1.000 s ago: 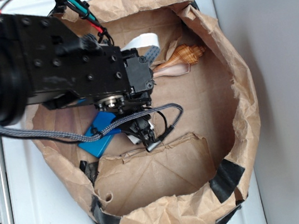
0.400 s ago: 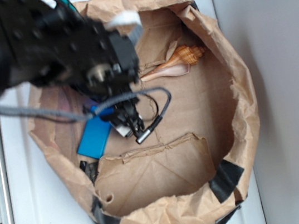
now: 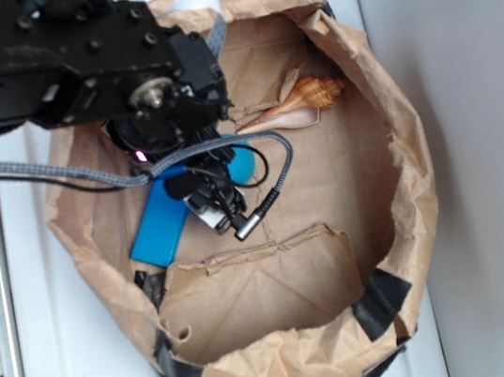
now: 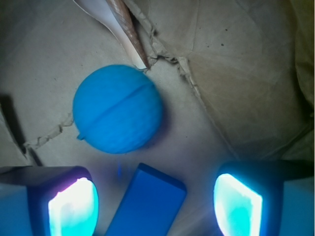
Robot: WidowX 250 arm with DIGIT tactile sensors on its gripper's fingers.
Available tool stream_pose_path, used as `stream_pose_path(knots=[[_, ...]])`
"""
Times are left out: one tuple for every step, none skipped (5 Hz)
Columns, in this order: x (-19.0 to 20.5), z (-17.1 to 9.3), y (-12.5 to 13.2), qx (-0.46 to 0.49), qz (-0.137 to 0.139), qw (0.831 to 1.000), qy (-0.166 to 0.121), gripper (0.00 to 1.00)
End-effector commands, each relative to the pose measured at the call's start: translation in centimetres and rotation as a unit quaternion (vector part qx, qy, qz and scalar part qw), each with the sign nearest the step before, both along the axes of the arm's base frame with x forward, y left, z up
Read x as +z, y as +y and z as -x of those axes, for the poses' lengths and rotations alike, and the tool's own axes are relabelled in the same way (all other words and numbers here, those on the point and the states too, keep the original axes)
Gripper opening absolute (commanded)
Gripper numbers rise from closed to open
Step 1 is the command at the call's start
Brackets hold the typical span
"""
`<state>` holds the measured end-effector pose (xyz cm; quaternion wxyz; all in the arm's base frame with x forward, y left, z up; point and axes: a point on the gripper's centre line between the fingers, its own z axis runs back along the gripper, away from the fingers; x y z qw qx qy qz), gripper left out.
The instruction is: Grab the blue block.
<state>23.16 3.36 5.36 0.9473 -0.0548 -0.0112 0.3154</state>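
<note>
My claw (image 4: pixel 155 206) is spread wide and holds nothing; on the wrist feed I see the blue block (image 4: pixel 147 204) lying between its two pads on the brown paper bag's (image 3: pixel 401 166) floor, with the blue ball (image 4: pixel 118 116) just beyond the block's end

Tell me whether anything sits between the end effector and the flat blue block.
Nothing visible does. The open end effector straddles the flat bright blue rectangular block, which lies between its fingers. The round textured blue ball lies just beyond the block's end, apart from it.
</note>
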Motion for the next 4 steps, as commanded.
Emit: stream_pose_path(knots=[[-0.6, 0.5, -1.0, 0.008, -0.015, 0.999, -0.030, 1.00], [-1.9, 1.3, -0.9, -0.007, -0.028, 0.999, -0.028, 1.00], [-4.1, 2.4, -0.7, -0.042, -0.057, 0.997, -0.029, 1.00], [-4.7, 2.8, -0.7, -0.048, -0.071, 0.996, -0.035, 1.00]])
